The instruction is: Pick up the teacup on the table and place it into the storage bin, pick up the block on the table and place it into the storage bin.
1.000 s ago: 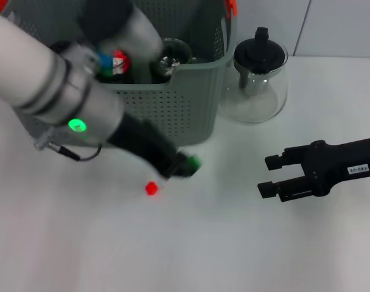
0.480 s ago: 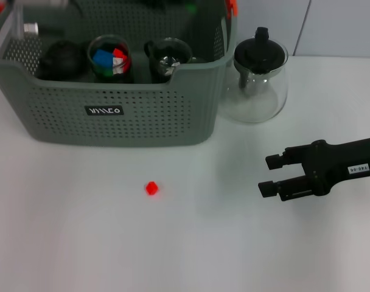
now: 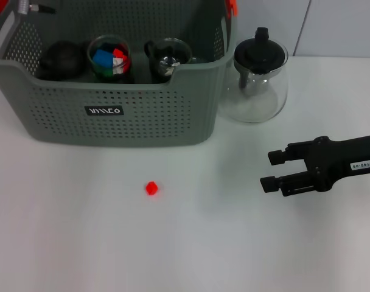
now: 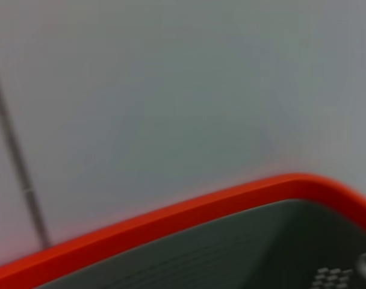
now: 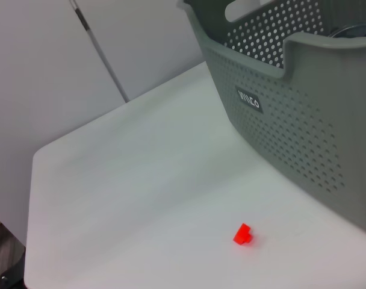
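While block (image 3: 151, 188) lies apart, right gripper (image 3: 272, 170) gapes.

Our right arm reaches in low from the right edge of the head view, stretched out nearly level and pointing toward our left. Its black right claw (image 3: 271, 170) hangs just above the counter (image 3: 191, 243), the two fingers (image 3: 277, 157) parted with a clear gap between them and nothing held. Of our left arm only a small bit of metal hardware shows at the far upper left corner; the left claw itself lies out of sight.
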You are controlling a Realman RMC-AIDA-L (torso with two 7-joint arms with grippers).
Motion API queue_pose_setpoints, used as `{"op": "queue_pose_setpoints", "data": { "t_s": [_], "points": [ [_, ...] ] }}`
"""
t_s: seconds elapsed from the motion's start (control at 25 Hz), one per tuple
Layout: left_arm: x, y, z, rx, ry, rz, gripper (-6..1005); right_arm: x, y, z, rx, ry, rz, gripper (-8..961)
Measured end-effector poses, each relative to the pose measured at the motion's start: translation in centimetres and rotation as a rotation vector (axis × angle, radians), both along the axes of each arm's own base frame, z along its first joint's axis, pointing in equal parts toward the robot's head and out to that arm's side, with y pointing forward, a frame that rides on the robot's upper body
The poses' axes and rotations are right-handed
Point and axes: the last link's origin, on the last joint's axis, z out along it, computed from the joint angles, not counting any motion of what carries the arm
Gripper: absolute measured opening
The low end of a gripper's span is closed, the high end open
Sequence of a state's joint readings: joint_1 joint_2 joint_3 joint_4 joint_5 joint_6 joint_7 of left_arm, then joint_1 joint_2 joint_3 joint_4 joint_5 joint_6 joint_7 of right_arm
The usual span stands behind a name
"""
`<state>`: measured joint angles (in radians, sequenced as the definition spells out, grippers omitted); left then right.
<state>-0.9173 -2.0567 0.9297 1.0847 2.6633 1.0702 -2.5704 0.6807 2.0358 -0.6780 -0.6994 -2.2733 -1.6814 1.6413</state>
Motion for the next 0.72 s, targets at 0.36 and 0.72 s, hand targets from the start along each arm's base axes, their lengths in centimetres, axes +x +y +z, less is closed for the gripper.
{"op": "queue_pose_setpoints", "data": {
  "t_s": [0.36, 0.72],
  "points": [
    [-1.4, 0.2, 0.2, 0.036, 0.099, 0.104, 209, 0.1, 0.1, 0.0, 0.01, -0.002, -0.004, 821],
    [-0.6, 0.0, 0.2, 0.047, 0.088, 0.081, 384, 0.1, 0.1, 0.0, 0.01, -0.004, -0.003, 821]
  ]
}}
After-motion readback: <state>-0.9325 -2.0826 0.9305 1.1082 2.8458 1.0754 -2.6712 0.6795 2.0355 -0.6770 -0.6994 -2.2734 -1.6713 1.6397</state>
